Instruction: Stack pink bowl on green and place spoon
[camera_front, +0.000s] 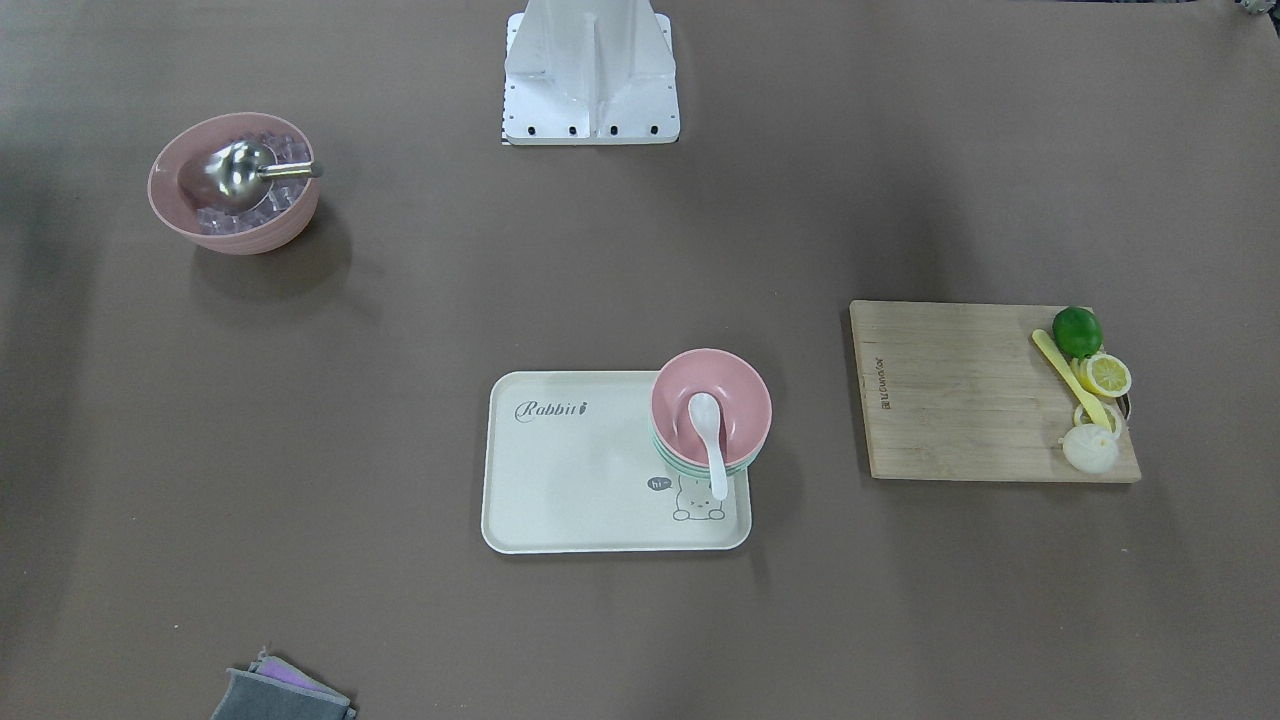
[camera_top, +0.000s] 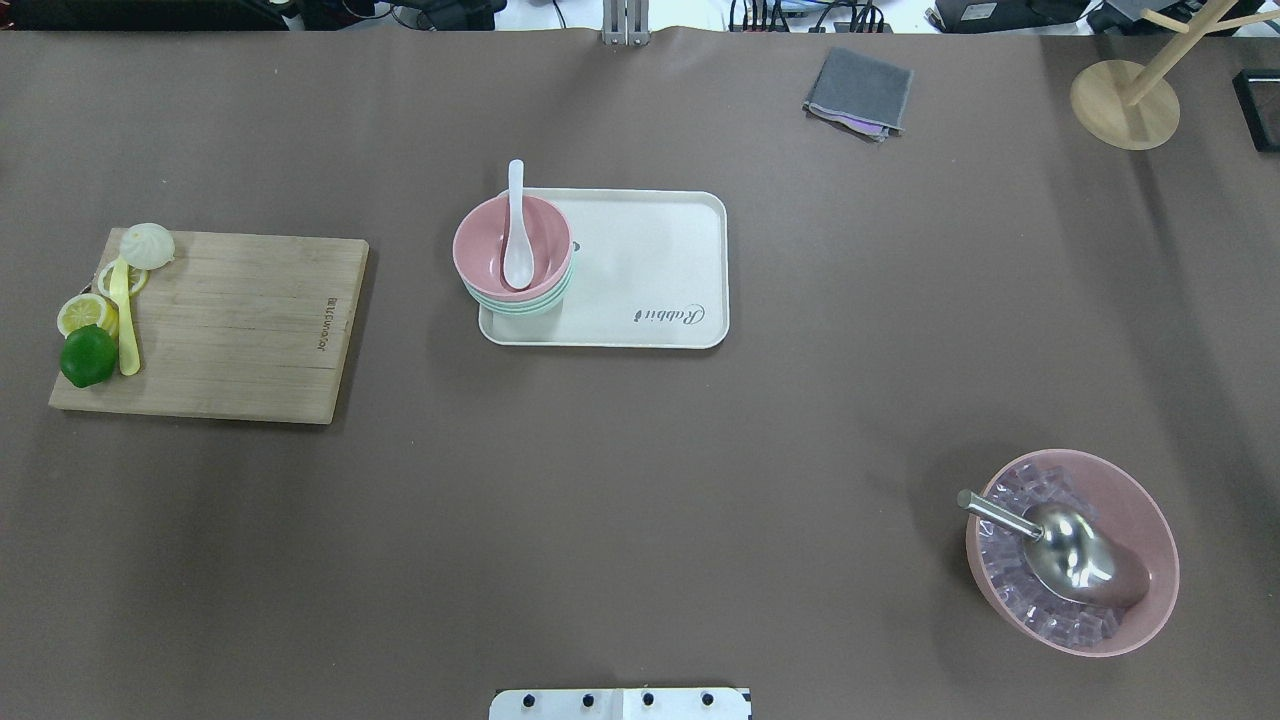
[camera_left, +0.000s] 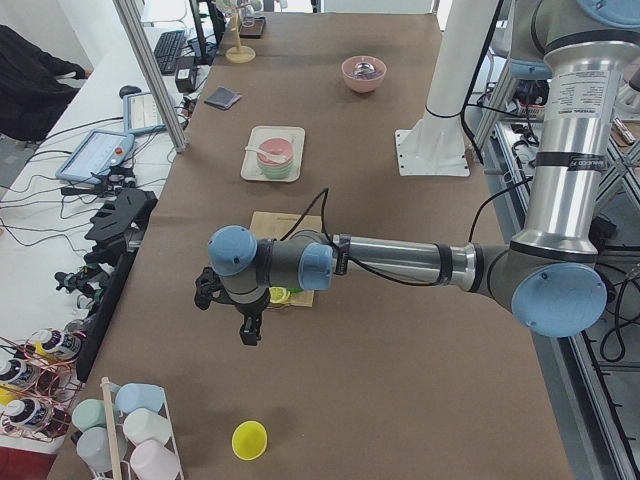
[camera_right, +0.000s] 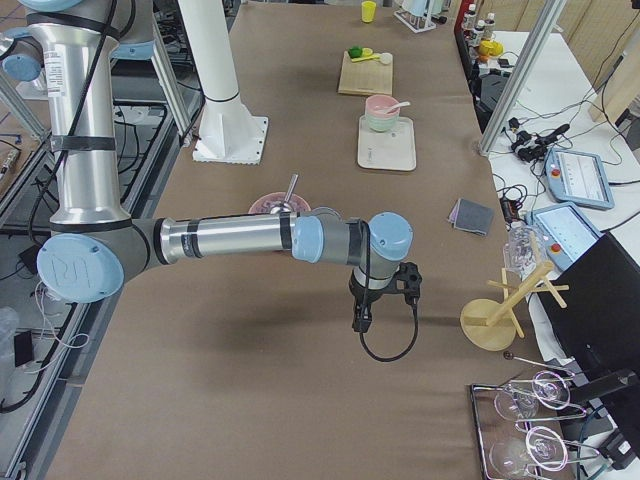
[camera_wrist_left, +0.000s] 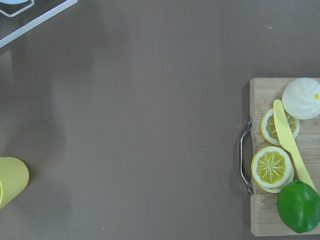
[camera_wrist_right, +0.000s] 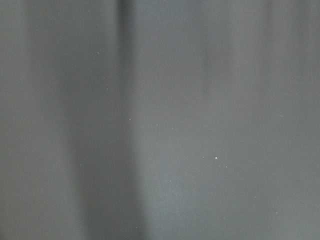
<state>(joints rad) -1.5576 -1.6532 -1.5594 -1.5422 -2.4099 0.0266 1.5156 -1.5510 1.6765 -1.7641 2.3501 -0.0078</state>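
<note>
Pink bowl (camera_front: 740, 398): nested on top of the green bowl (camera_top: 528, 305), at the left end of the tray (camera_front: 570, 480).
Spoon (camera_front: 711, 440): white, scoop end down inside the pink bowl, handle leaning out over the far rim.
Left claw (camera_left: 249, 325): hanging low, pointed down over bare table (camera_top: 640, 450) past the left end of the board (camera_top: 240, 320), well apart from the bowls; cannot tell whether spread or pressed together.
Right claw (camera_right: 362, 318): hanging over bare table at the right end, beyond the ice bowl (camera_top: 1140, 520); cannot tell its state either.
On the board: lime (camera_wrist_left: 299, 206), two lemon slices (camera_wrist_left: 271, 166), a yellow plastic knife (camera_wrist_left: 290, 145) and a white bun (camera_wrist_left: 301, 98), all crowded at the left end.
Ice bowl: large, pink, near right, filled with clear cubes, a metal scoop (camera_top: 1070, 555) lying in them.
Other things: folded grey cloth (camera_top: 858, 92) at the far edge, wooden stand (camera_top: 1125, 100) in the far right corner, yellow cup (camera_left: 249, 439) upright at the left end near the left claw.
Table: covered in plain brown sheet.
Room: desks with tablets, cables and racks of cups and glasses along the far side.
</note>
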